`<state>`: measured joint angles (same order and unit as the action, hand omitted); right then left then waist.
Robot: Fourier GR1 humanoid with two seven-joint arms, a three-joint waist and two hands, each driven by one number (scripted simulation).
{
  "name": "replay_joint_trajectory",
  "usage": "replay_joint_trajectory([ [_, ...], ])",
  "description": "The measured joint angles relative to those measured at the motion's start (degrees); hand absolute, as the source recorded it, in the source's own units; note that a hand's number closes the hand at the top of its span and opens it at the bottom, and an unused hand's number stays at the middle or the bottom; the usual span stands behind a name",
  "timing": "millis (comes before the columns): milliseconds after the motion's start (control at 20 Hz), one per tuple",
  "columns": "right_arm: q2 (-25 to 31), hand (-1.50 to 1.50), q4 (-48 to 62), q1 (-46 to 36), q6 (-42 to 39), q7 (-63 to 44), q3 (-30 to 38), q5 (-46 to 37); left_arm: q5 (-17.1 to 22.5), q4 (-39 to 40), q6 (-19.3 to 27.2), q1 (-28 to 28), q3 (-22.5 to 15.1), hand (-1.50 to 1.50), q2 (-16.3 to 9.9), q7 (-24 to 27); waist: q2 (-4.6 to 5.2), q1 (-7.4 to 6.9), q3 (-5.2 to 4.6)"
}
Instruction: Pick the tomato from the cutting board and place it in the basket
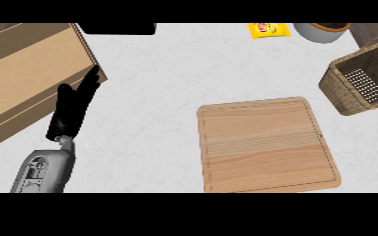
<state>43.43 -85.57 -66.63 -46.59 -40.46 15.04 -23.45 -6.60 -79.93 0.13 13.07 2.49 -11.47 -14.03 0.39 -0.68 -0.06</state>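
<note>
At the far left a wooden box [37, 70] sits on the pale surface [162, 80], and my left hand [71, 112] rests just beside its corner, its fingers [88, 82] straight and relaxed, holding nothing. Moving right, the cutting board [262, 145] lies flat and bare: I can see no tomato on it, nor anywhere else in view. My right hand does not show at all, so I cannot speak for its fingers. Further right, the wicker basket [341, 87] stands at the edge, its opening partly cut off, with a yellow packet [269, 30] and a grey bowl [322, 31] along the top. If my right hand carries the tomato, I judge the step goes best by centring it over the basket's opening and lowering it inside before letting go.
</note>
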Motion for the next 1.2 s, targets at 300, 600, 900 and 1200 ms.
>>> replay_joint_trajectory([
  [300,8.0,1.50,11.1,4.6,5.0,15.2,-0.9,-7.2,0.2,-1.0,-0.7,-0.4,0.2,0.00,-0.3,0.0,0.10,-0.33,0.07],
  [600,12.6,1.50,23.2,6.6,9.4,30.9,-1.3,-10.3,-0.2,-0.2,-0.6,-0.7,0.3,0.00,-0.1,1.2,0.06,-0.47,0.08],
  [900,13.1,1.50,34.4,7.8,15.4,42.6,-2.7,-13.8,-0.8,-0.5,0.1,-0.1,-0.1,0.00,0.9,0.2,0.05,-0.58,0.08],
  [1200,12.2,1.50,42.4,7.6,17.7,48.2,-3.3,-15.8,-0.7,1.3,-0.6,0.4,0.6,0.00,0.5,1.4,-0.02,-0.39,0.05],
])
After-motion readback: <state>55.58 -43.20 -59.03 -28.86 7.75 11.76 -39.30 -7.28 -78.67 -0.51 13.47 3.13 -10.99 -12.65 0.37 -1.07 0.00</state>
